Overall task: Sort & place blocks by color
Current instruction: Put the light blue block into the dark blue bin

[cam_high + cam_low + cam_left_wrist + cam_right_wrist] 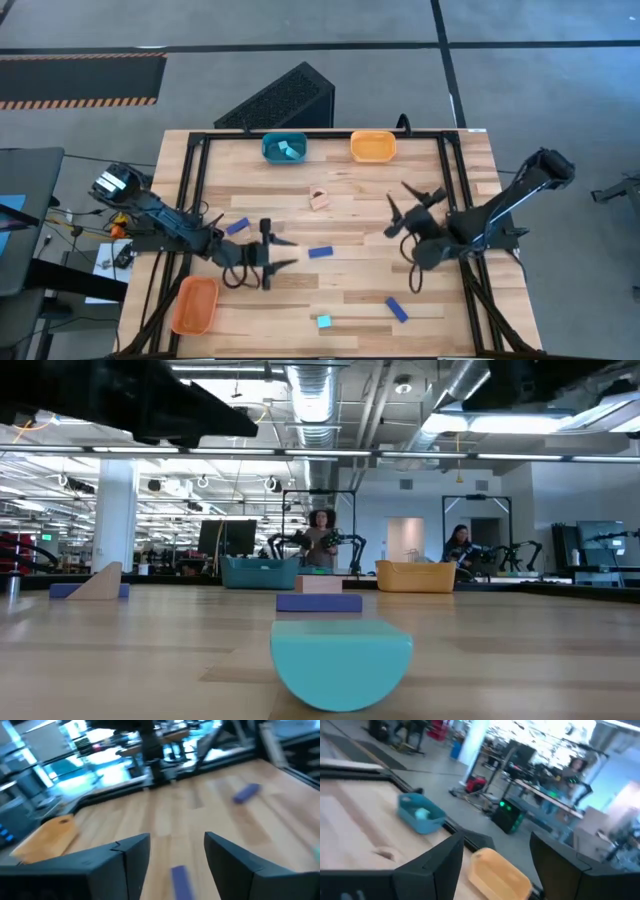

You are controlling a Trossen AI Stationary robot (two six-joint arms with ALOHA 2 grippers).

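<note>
A cyan half-round block [341, 663] sits closest to the table-height camera, flat side up, with a dark blue oblong block [319, 602] behind it and a tan wooden block [320, 584] farther back; from above the same cyan piece [324, 322] is only a small square near the table's front edge. My left claw [272, 254] hangs over the left-middle of the wooden table [340, 200], fingers spread and holding nothing, pointing toward the blue block [320, 253] that my left wrist camera shows just ahead between the fingers [181, 880]. That camera also catches another blue block [246, 793] farther off and the orange tray [46, 838] at the far edge. My right claw [412, 212] is raised over the right-middle, fingers apart and empty; its wrist camera looks toward the teal tray [421, 813], with a cyan block [422, 813] in it, and the orange tray [499, 873] at the far edge. The overhead view shows the blue block [237, 227] beside my left arm and the one [397, 311] near the front right. Two people stand in the room beyond, seen from the low camera.
</note>
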